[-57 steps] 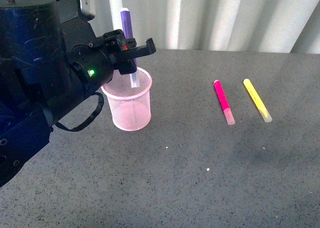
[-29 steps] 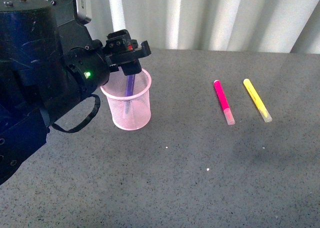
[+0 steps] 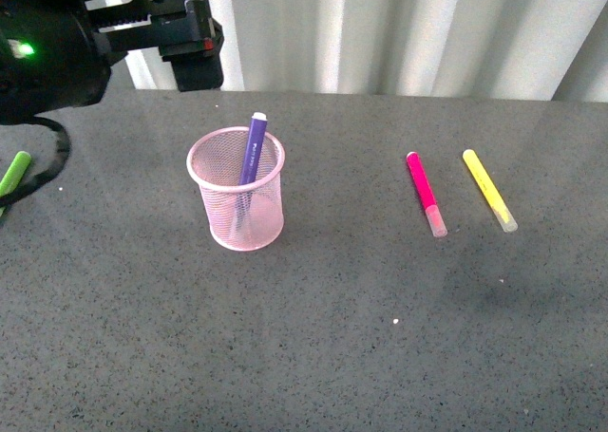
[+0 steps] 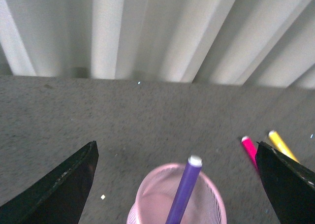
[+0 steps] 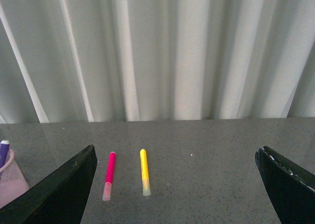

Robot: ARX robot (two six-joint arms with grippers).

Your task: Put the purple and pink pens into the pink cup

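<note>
The pink cup [image 3: 237, 204] stands upright at the left middle of the grey table. The purple pen [image 3: 252, 149] stands in it, leaning, with its top above the rim. The pink pen [image 3: 425, 193] lies flat on the table to the right, clear cap toward me. My left gripper [image 3: 195, 66] is open and empty, raised above and behind the cup. In the left wrist view the open left gripper [image 4: 175, 145] frames the cup [image 4: 212, 200], the purple pen [image 4: 184, 189] and the pink pen [image 4: 250, 150]. My right gripper [image 5: 175, 150] is open and empty, and its view shows the pink pen [image 5: 110, 172] and the cup [image 5: 12, 184].
A yellow marker [image 3: 488, 189] lies just right of the pink pen, also in the right wrist view [image 5: 143, 175]. A green marker [image 3: 13, 174] lies at the table's left edge. A pale curtain [image 3: 399, 33] hangs behind the table.
My left gripper let go of the purple pen, which dropped into the cup. The left arm then rose and drew back to the upper left.
</note>
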